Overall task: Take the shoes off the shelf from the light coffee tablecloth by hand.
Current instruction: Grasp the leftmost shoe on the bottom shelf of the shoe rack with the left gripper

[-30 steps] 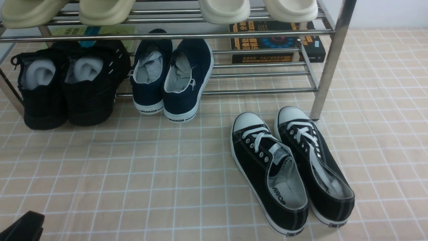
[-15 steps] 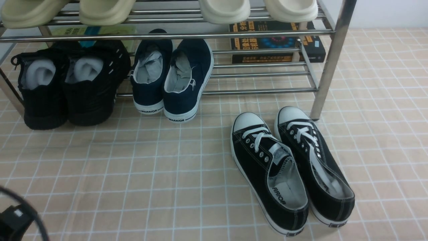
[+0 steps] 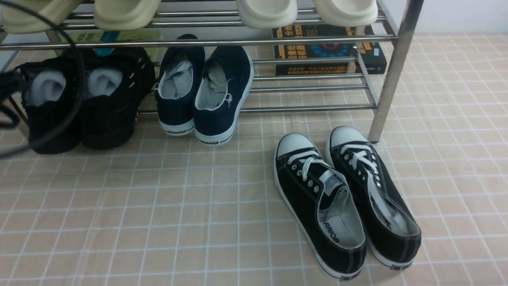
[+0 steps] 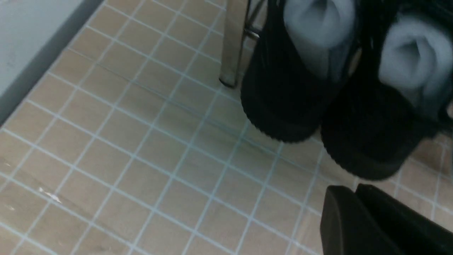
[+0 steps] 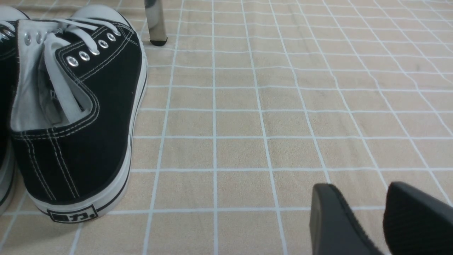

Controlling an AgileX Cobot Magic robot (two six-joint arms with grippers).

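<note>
Viewing the wrist feed, I read the left gripper (image 4: 348,193) as fingers together, gripping nothing — the shoes (image 4: 283,106) stand just beyond its tips, untouched, at the left end of the shelf (image 3: 198,42), lower tier, heels outward.

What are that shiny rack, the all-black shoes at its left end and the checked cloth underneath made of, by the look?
The rack: polished metal tubing, probably steel or chrome-plated; its bars gleam with bright reflections. The all-black shoes: matte knit or mesh fabric, seemingly, with ribbed, rubbery-looking soles. The cloth: soft beige fabric printed or woven with thin white lines; faint creases suggest textile, not tile.
</note>
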